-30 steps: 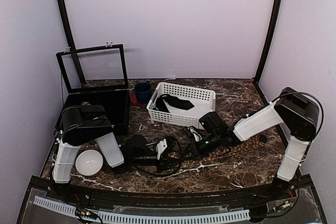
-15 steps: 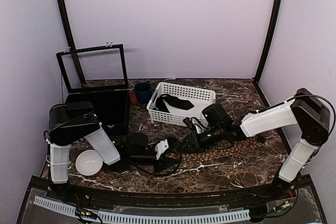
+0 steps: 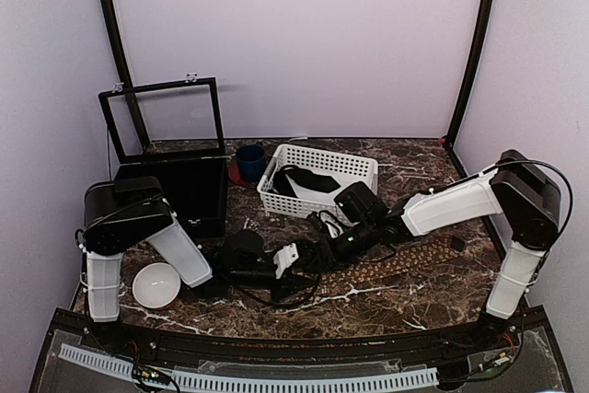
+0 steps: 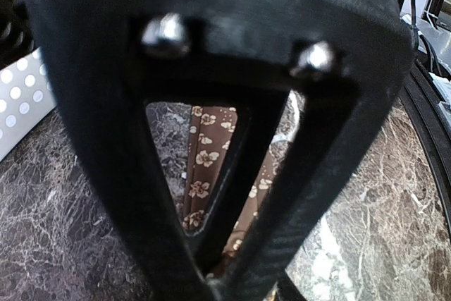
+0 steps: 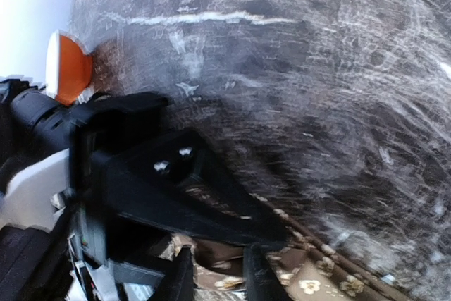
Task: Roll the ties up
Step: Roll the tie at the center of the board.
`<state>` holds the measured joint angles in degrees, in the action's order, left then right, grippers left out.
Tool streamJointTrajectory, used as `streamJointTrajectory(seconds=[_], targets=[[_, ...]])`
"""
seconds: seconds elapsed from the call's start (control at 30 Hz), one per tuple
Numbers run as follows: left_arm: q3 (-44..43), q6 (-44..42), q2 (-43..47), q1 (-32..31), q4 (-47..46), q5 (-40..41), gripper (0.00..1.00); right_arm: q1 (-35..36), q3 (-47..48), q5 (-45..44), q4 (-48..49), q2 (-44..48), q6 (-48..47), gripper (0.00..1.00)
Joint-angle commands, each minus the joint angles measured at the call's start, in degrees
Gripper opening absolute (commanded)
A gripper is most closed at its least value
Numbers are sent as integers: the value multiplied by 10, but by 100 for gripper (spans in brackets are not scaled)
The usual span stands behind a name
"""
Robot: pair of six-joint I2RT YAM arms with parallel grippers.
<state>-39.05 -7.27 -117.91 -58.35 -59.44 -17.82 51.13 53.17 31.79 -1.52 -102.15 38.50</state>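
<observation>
Overhead: both arms reach to mid-table, with the left gripper (image 3: 296,260) and right gripper (image 3: 319,249) almost tip to tip just in front of the white basket (image 3: 361,170). One tie (image 3: 414,256) lies flat on the marble table (image 3: 386,308). It shows as a brown patterned strip running from where the grippers meet out to the right, under the right arm, and the grippers hide its left end. A dark cloth (image 3: 308,181) lies in the basket (too dark to name). The blue cup (image 3: 249,161) stands at the basket's left corner, the black box (image 3: 198,198) with its lid raised is further left, and the white bowl (image 3: 155,283) sits by the left arm's base. Left wrist view: blurred black gripper parts fill the frame. Through a triangular gap the tie (image 4: 208,167) shows a tan flower print that the overhead view does not resolve. The left gripper's grip is unreadable in any view. Right wrist view: its fingertips (image 5: 182,276) stand narrowly apart at the bottom edge, with brown tie cloth between them. Whether they pinch the cloth or only straddle it, I cannot make out. Only this view shows the bowl's orange outside, at far left.
</observation>
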Motion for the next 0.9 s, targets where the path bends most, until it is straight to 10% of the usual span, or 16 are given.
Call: streamJointTrajectory(seconds=[0.0,0.3,0.47,0.87], targets=[[9,-19,-17,2,136,34,30,18,16,-30,-42,-22,-25,17],[10,-23,-12,2,142,41,30,16,4,-28,-33,-11,-19,0],[9,-23,-13,2,140,39,30,16,2,-25,-19,22,14,34],[10,-20,-13,2,134,39,30,24,-50,-45,32,16,104,38]])
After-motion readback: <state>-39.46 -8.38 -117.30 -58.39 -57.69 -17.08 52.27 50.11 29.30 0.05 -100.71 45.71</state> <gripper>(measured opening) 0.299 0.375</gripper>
